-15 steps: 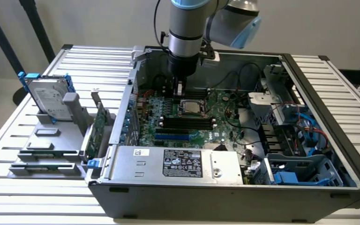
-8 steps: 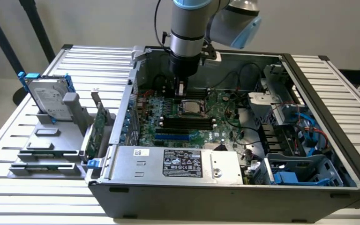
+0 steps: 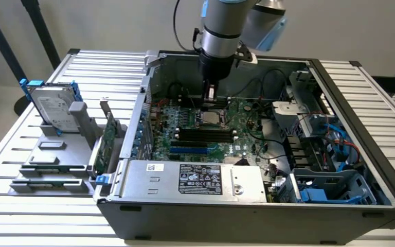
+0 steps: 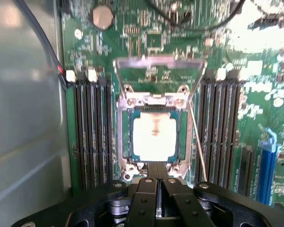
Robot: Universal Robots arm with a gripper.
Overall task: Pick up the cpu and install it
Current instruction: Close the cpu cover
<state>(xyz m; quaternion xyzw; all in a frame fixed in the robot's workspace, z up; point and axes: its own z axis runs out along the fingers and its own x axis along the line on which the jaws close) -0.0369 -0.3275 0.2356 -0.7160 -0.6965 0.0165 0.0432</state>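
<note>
1. Wrist view, nearest first: the tool (image 4: 157,168) has its two black fingers pressed flat together with nothing between them, so it is closed and empty.
2. Just past the fingertips the cpu (image 4: 154,137) lies flat inside the socket (image 4: 124,142), pale metal lid up. The fingertips stand over the socket's near edge, apart from the chip. The seam between them lines up with the middle of the chip's nearest side. The chip is close to square, so it has no real long axis, and its sides run parallel to the socket frame.
3. Beyond the chip the load plate (image 4: 158,64) stands swung open. A thin retention lever (image 4: 197,142) runs alongside the socket. I judge the chip placed but not clamped.
4. Memory slots (image 4: 90,137) flank the socket on both sides of the green motherboard (image 4: 146,28).
5. In the exterior view the arm (image 3: 221,31) hangs straight down into the open computer case (image 3: 183,216), with the tool's tip a little above the chip.
6. The case lies on its side on a slatted metal worktop (image 3: 362,87). A hard drive (image 3: 52,108) with blue brackets stands in a grey rack on the exterior view's left, well apart. A pale wall closes the room behind.
</note>
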